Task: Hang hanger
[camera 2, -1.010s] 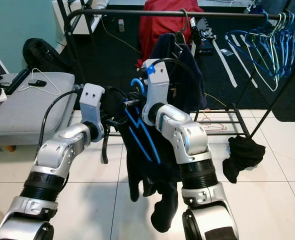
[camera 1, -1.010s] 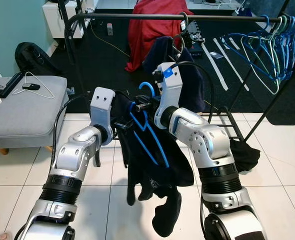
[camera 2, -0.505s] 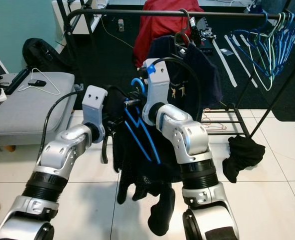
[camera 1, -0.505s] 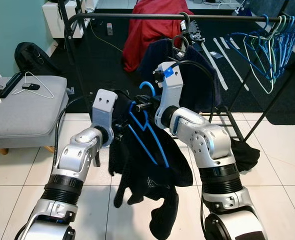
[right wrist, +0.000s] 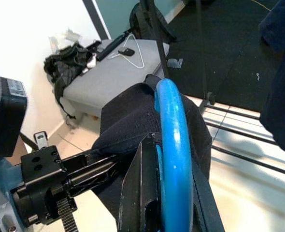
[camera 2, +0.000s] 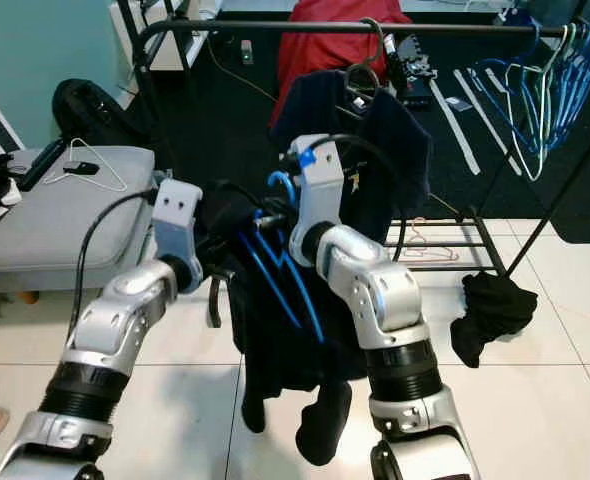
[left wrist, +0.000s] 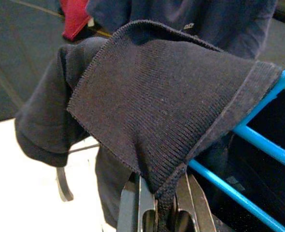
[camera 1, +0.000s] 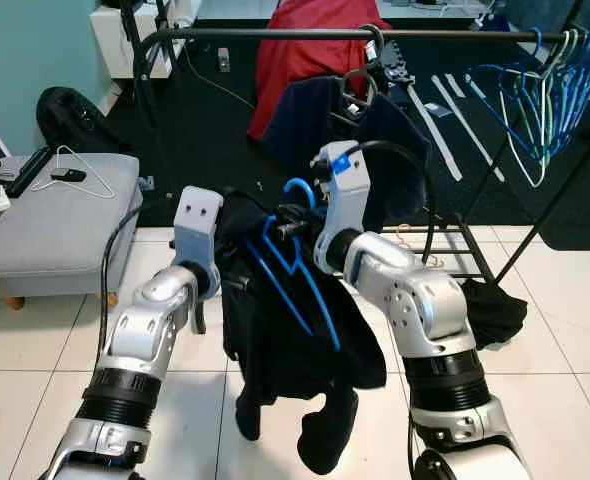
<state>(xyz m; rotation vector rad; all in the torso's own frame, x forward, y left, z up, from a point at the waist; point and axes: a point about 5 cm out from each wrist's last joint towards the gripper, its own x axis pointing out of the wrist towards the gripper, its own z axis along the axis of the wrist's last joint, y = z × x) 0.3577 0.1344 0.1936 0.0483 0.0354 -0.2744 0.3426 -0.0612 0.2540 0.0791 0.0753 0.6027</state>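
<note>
While clamped, blue hanger [right wrist: 171,145] partly under sweater [left wrist: 162,101]

Blue hanger [camera 1: 297,275]: lower bar mostly visible against the dark garment [camera 1: 295,340]. Left gripper [left wrist: 157,212]: fingertips covered by knit cloth. Clothes rail [camera 1: 275,33]: right end cut by the frame edge.

Head stereo eyes looked forward and down on both arms; wrist cameras sat close, sharing the bright blue plastic hanger [right wrist: 173,159].
</note>
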